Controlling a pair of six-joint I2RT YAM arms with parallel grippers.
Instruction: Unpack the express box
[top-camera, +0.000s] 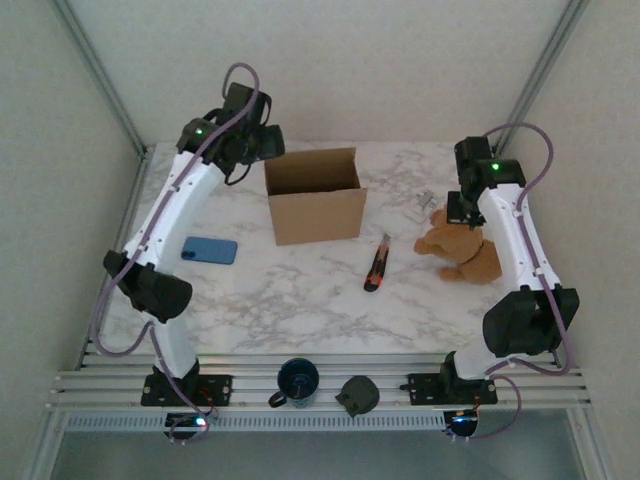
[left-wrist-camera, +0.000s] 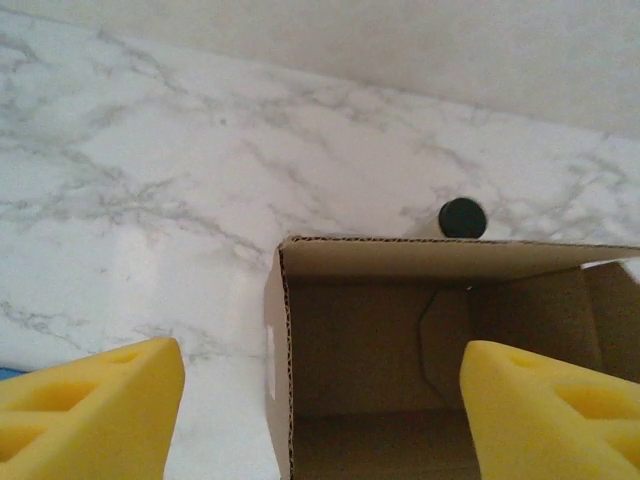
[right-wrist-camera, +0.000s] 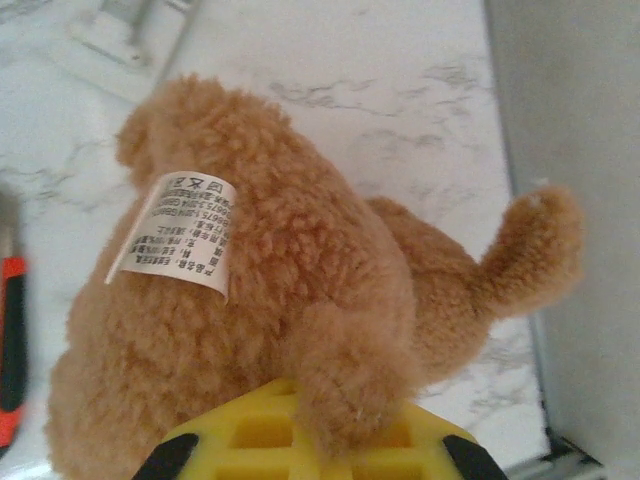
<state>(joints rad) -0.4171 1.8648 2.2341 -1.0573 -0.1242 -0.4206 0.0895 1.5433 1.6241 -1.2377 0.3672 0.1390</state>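
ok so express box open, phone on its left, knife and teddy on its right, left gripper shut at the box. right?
No: the left gripper is open, yellow fingers spread wide at the express box, per the left wrist view. Phone on its left, knife and teddy on its right: correct.

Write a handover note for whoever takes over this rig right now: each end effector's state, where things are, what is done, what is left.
Left end effector: open, holding nothing, by the left rear corner of the box.
Right end effector: shut, against the bear; unclear whether it pinches fur.
Box: upright mid-table, top open; the part of the inside in view looks empty.
Bear: at the right end effector, right of the box, knife between them.
Done: box opened, bear out.
Left: probably check the box's hidden part for more items.
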